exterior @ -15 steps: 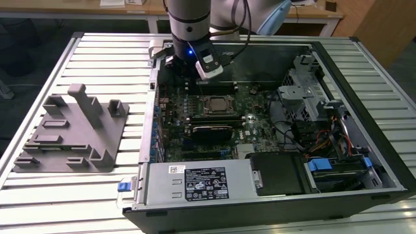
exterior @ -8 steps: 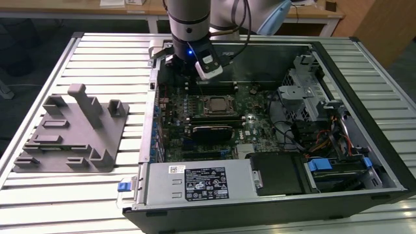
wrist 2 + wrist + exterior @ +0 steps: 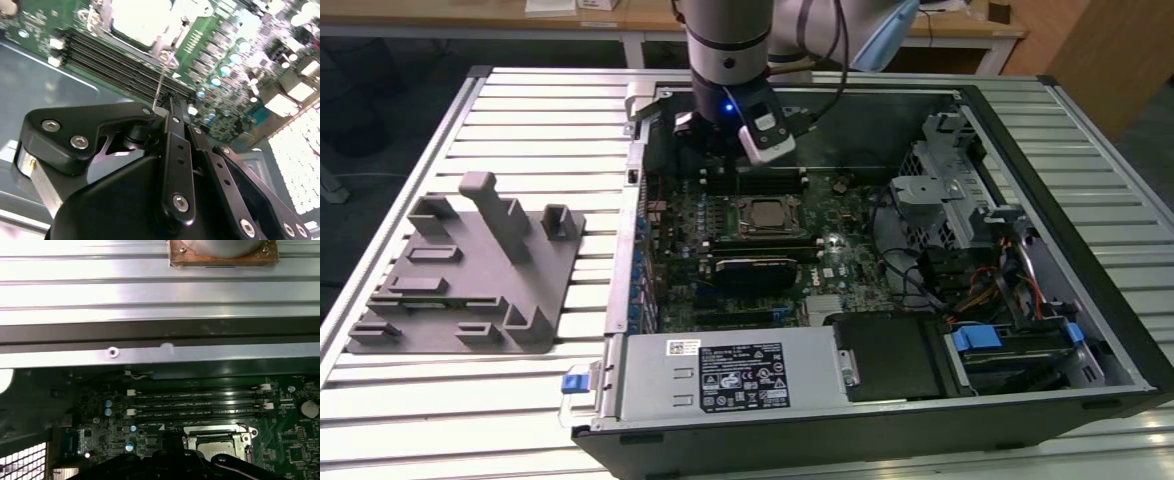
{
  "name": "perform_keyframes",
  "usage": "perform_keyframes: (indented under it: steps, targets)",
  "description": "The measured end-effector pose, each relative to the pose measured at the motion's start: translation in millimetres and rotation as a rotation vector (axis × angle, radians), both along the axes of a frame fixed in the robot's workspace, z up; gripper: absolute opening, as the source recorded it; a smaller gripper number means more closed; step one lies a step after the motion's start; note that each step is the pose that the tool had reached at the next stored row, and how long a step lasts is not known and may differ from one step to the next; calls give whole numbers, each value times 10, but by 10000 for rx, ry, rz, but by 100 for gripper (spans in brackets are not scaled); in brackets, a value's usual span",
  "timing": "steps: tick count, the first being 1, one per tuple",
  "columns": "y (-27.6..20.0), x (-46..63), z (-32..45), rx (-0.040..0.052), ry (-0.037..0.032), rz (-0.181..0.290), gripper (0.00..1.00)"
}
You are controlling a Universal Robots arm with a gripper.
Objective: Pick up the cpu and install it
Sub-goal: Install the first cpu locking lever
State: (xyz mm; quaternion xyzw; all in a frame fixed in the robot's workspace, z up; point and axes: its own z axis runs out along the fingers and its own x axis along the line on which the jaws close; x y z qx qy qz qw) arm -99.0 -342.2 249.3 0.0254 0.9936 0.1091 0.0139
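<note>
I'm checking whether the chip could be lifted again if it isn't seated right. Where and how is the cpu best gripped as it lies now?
Grip the small flat silvery square cpu by two opposite edges, coming straight down from above. It lies flat, face up, within the dark square metal-framed socket on the green motherboard. Only its top is open, and the frame probably leaves little room at the sides.

Even room light; glare whitens the cpu (image 3: 134, 20), background blurred.

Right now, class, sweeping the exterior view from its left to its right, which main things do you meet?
Grey tray → cpu seated in the motherboard's socket → drive cage at the case's right side.
</note>
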Motion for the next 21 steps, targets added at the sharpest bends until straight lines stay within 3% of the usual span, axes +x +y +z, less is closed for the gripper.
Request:
perform_keyframes:
  steps: [7, 13, 21]
  targets:
    - [0, 216, -1, -1, 1, 0, 11]
    - [1, 225, -4, -5, -1, -14, 11]
    - [2, 266, -60, -38, 0, -441, 11]
